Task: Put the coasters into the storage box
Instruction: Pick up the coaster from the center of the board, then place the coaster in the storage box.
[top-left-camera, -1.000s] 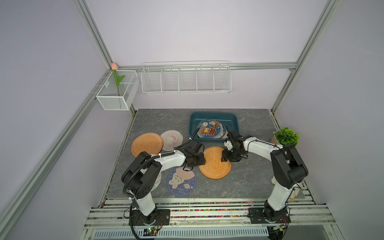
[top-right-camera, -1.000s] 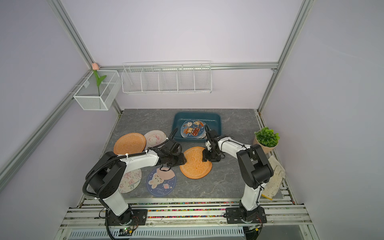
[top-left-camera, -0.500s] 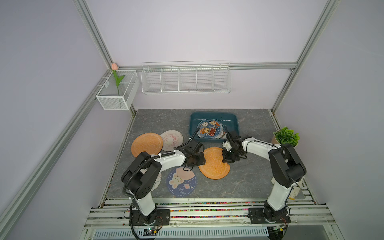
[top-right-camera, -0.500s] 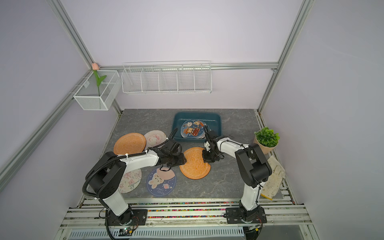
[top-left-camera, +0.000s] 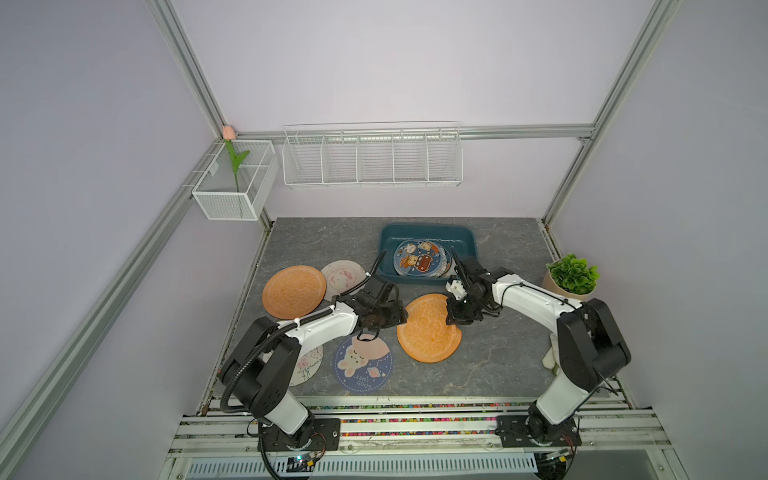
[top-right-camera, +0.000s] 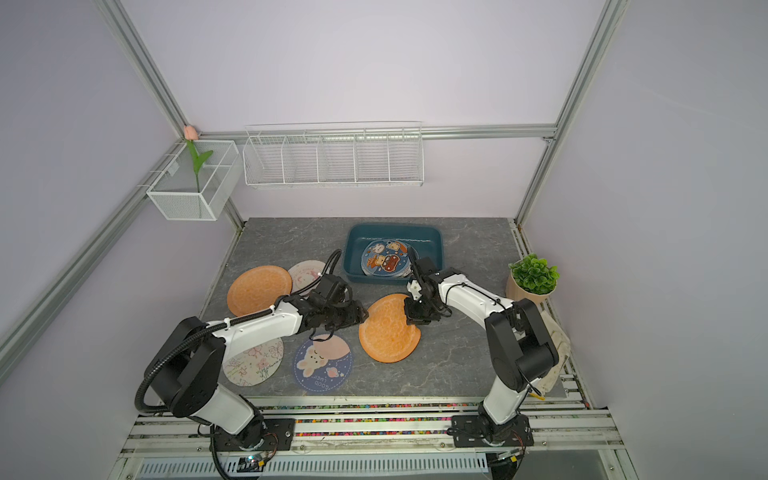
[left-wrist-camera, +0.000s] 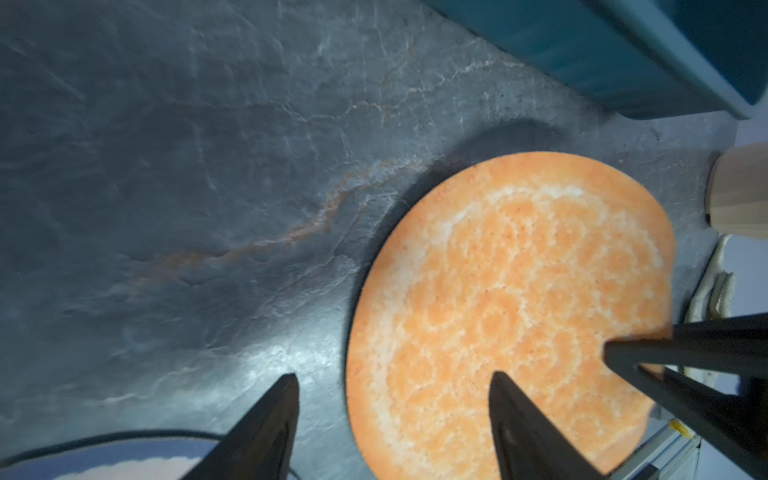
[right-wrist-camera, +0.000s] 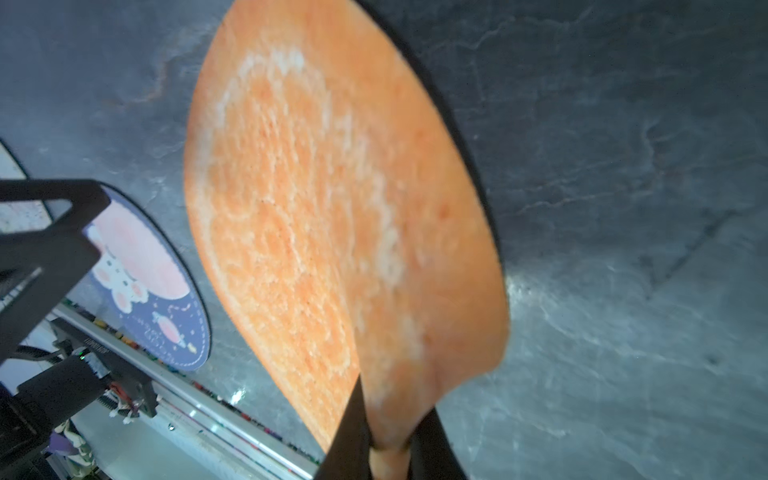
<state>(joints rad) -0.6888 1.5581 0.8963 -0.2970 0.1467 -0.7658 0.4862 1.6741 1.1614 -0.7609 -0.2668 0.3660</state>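
1. Your right jaws are clamped on the rim of the orange coaster (right-wrist-camera: 332, 208), on its right side. That side is lifted off the table (top-left-camera: 498, 353).
2. Your left jaws stand apart at the coaster's opposite edge, holding nothing.
3. I judge the step in hand to be picking up this coaster.
4. Next, raise it clear of the box's near wall, carry it over the stack of coasters (top-left-camera: 419, 259) inside, and release.
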